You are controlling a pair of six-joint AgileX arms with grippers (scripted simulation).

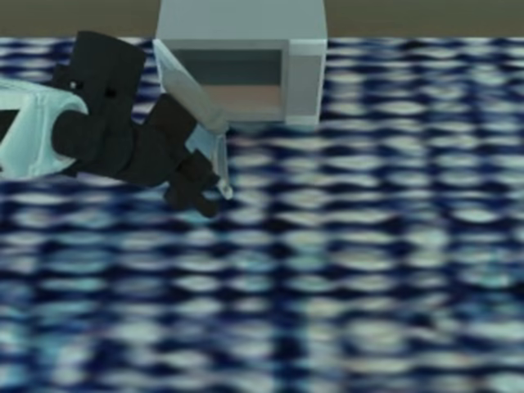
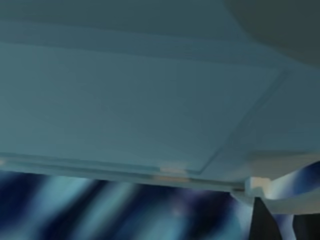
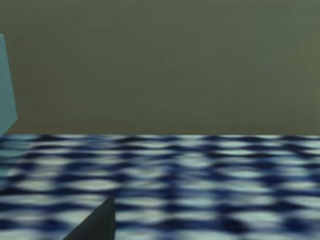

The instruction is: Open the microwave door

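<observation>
The microwave (image 1: 241, 20) stands at the back middle of the table. Its cavity (image 1: 237, 78) is exposed, with the control panel (image 1: 304, 82) at the front's right. The microwave door (image 1: 192, 90) is swung out toward the front and somewhat right. My left gripper (image 1: 206, 187) is at the door's free edge, shut on the slim handle (image 1: 223, 160). In the left wrist view the door panel (image 2: 125, 100) fills most of the picture. There the handle (image 2: 285, 197) lies just past the dark fingertips (image 2: 262, 222). My right arm is outside the top view.
A blue and white patterned cloth (image 1: 344, 270) covers the whole table. A dull olive wall (image 3: 165, 65) runs behind it. In the right wrist view the microwave's pale corner (image 3: 5, 90) shows at the edge, and a dark part of my right gripper (image 3: 97, 225) hangs over the cloth.
</observation>
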